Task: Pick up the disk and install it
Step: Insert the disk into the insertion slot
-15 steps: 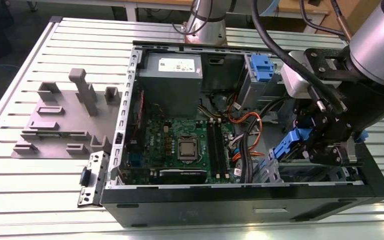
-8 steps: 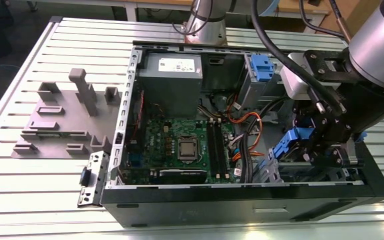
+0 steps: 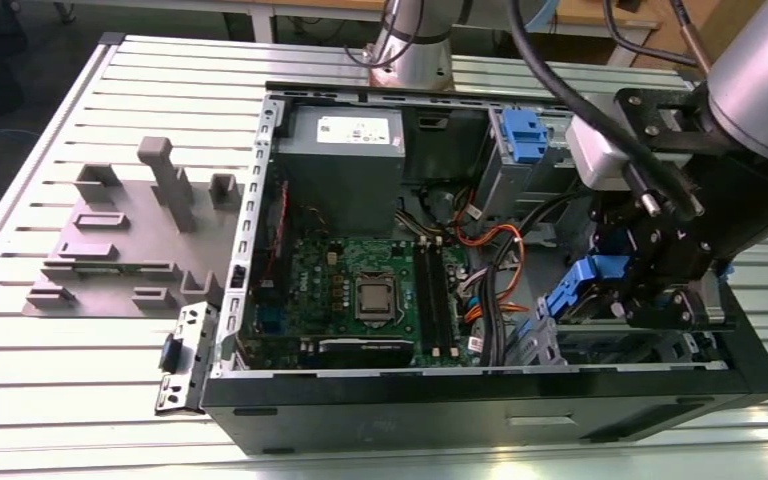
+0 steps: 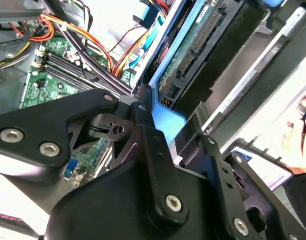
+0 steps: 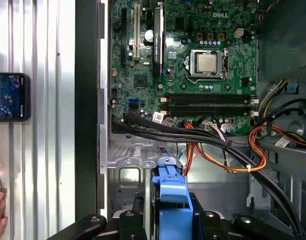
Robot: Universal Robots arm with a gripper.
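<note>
Jaws of black metal stand narrow, clamped from both sides on the disk (image 3: 599,287), a flat silver hard drive carried in blue plastic rails. In the first wrist view its bright blue rail end (image 5: 170,196) sits squeezed between the two black fingers (image 5: 207,221). In the second wrist view the paler blue edge (image 4: 169,125) lies in the same grip.

The disk hangs in the corner of the open black computer case (image 3: 491,398) on the exterior view's right. There it is just above the grey sheet-metal drive cage (image 3: 624,345). Whether it touches the cage cannot be told. Little of its silver face shows, and the blue rails are the plainest part.

Beside it lies the green motherboard (image 3: 357,285) with its square silver processor socket (image 5: 208,62). Orange and red cables (image 5: 228,157) run between the board and the cage. The large grey metal box with a white sticker (image 3: 344,150) fills the far corner, and a smaller blue plastic latch piece (image 3: 524,135) stands near it.

The case rests on the slatted aluminium bench (image 3: 64,385). A grey plastic fixture (image 3: 117,245) sits well apart from it, on the exterior view's left. A dark phone (image 5: 10,96) lies on the slats.
</note>
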